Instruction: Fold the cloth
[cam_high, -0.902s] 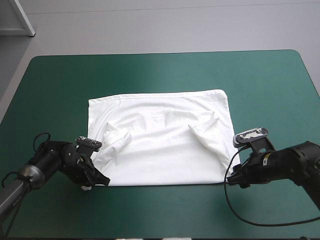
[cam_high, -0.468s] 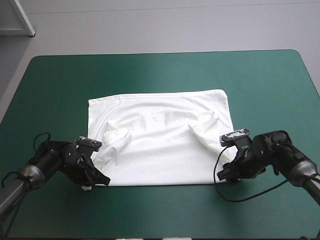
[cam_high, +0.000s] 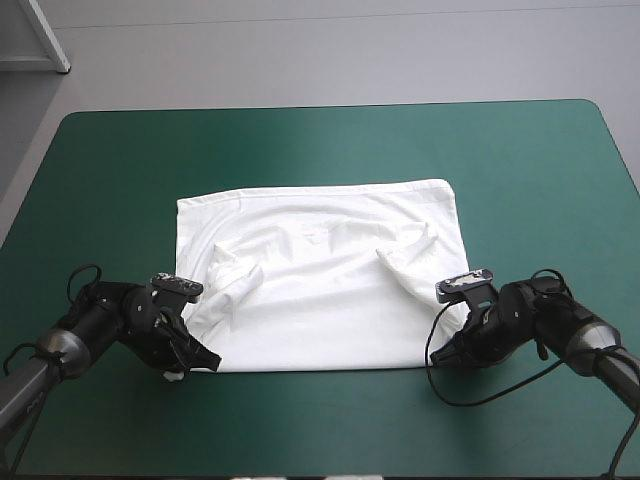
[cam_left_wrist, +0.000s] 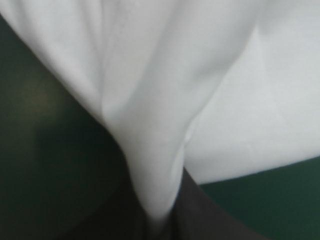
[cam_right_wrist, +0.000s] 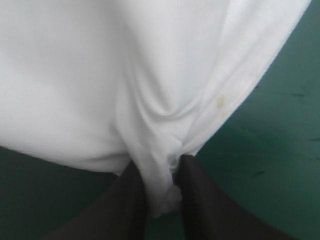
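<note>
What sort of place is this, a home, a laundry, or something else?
Most likely a robotics lab workbench, not a home: a table under a plain teal-green cover, one white cloth spread flat on it, and the left gripper and right gripper each shut on a near corner.

Hiding corners, losing edges
Concealing both near cloth corners under left jaws and right jaws from above; running past wrist-view edges, blurring at the left wrist.
</note>
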